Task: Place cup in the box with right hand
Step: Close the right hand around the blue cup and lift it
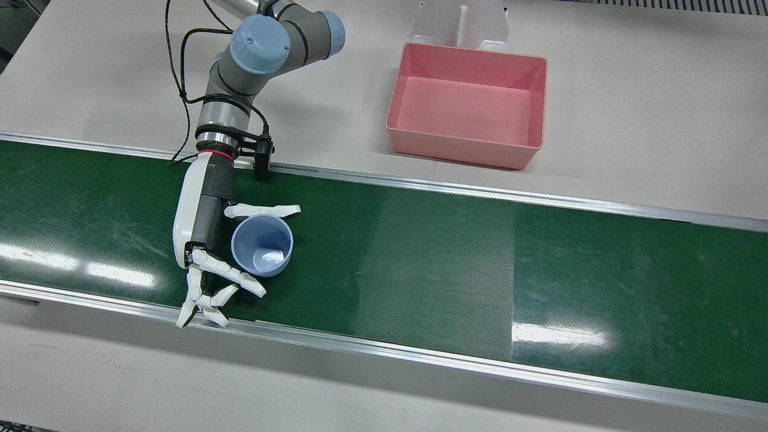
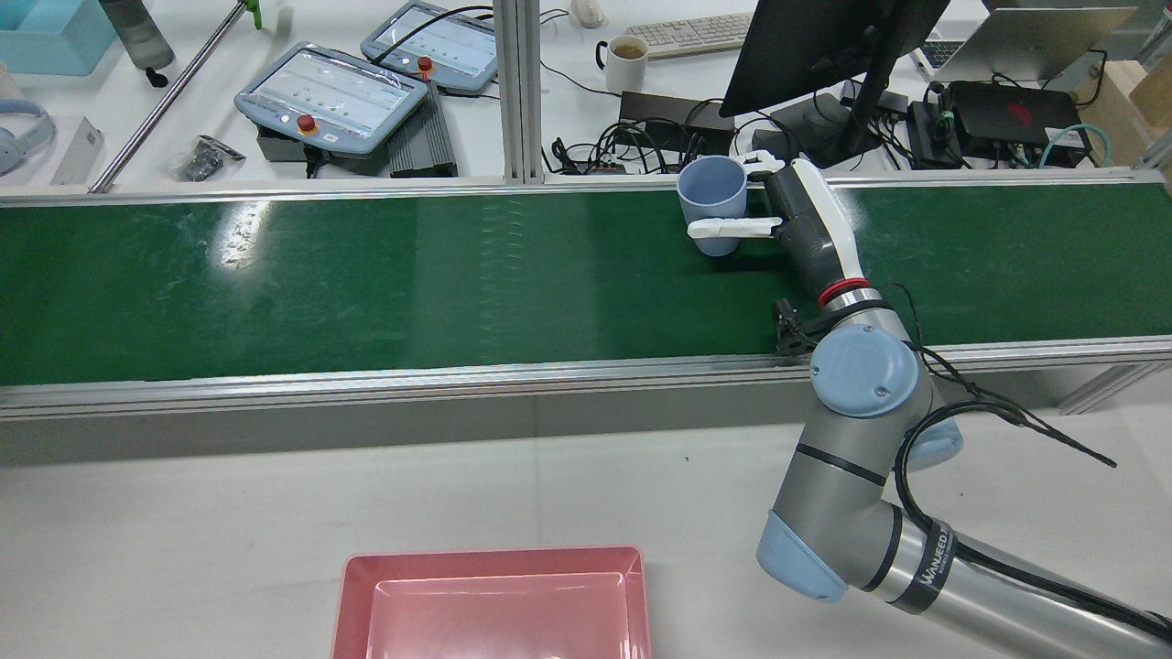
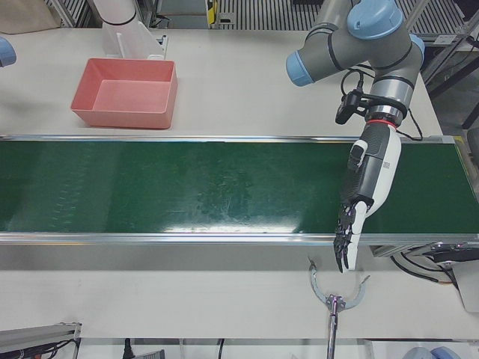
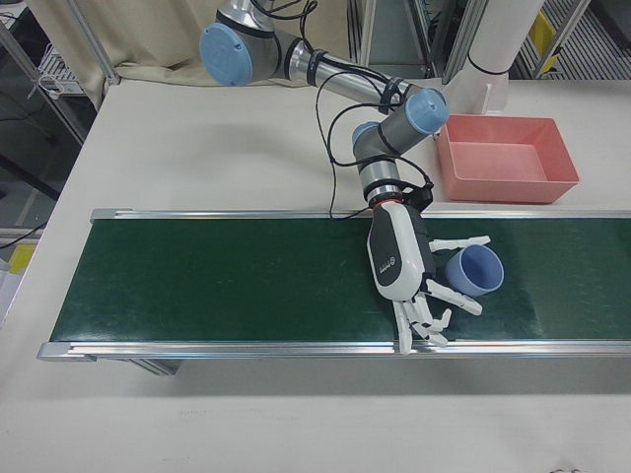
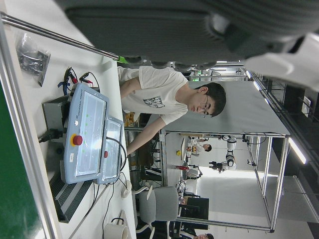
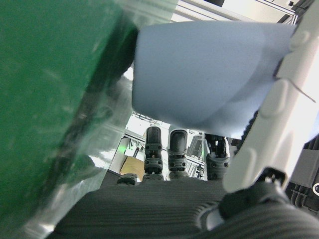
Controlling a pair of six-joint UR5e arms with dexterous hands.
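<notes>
Right hand (image 1: 207,240): I have it over the near half of the green belt (image 1: 420,252), palm turned toward the cup, fingers spread. One finger (image 1: 264,210) lies along the cup's far side; the others (image 1: 231,276) fan out past its near side. From the front and right-front views I cannot tell whether any of them actually press the wall, but the hand has closed on the cup and holds it.
Cup (image 1: 262,245): pale blue, mouth up, sitting between those fingers just beside the palm. In the rear view it (image 2: 712,197) stands by the belt's far rail with a finger across its lower side.
Right hand view: the cup's blue wall (image 6: 204,69) fills the upper middle, a white finger (image 6: 269,124) alongside it.
Left hand (image 3: 364,194): it hangs over its own end of the belt, fingers straight, pointing out nearly level, close together, holding nothing.
Desk (image 1: 630,120): pale surface beyond the belt.
Box (image 1: 468,105): pink, open, on the desk beyond the belt's far rail, well apart from the cup.
</notes>
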